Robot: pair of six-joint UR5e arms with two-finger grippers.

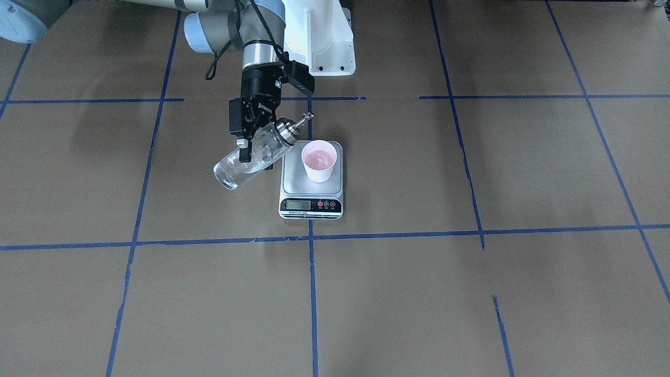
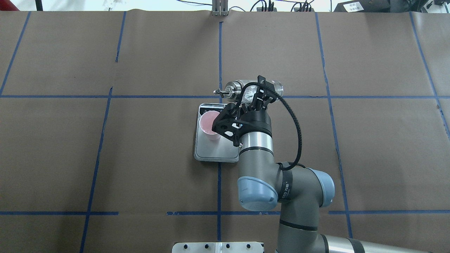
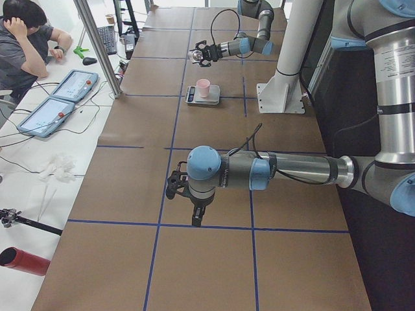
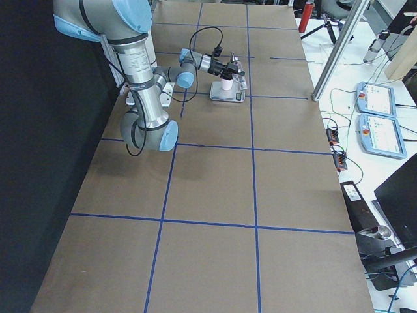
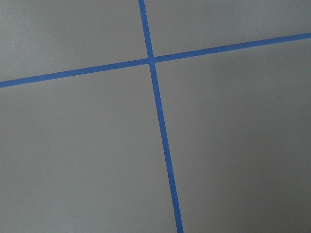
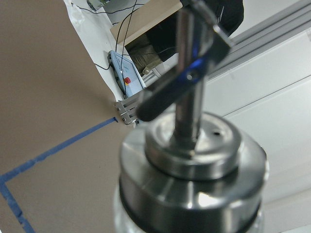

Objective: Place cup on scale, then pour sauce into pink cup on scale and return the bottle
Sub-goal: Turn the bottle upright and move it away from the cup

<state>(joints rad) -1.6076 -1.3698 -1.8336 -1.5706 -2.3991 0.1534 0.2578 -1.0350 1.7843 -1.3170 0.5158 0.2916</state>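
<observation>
Seen from the table's left end, the left arm is nearest, reaching out over the brown paper-covered table (image 1: 471,293). Its black left tool (image 3: 176,188) hangs well above the surface and well apart from the task's things. It shows only in this side view, so I cannot tell how far its jaws are parted. The left wrist camera sees only bare paper and two crossing blue tape lines (image 5: 160,126).

Farther along, at the table's middle, lies the flat rectangular silver-topped digital scale (image 1: 298,178). Its black front strip and small display (image 1: 297,204) face the operators' side. The small pale pink tapered paper cup (image 1: 319,159) stands upright on the platform. It sits on the robot's left part of the platform, toward the display end.

Beyond and above the scale, the black two-finger right tool (image 1: 255,157) is closed around the body of the small clear glass cylindrical bottle (image 1: 230,170). The bottle is held in the air, tipped well over. Its shiny silver metal spout cap (image 1: 287,131) is turned toward the cup. The glass base points away, toward the robot's right. The bottle touches neither cup nor scale. The right wrist camera shows the cap and spout close up and blurred.
</observation>
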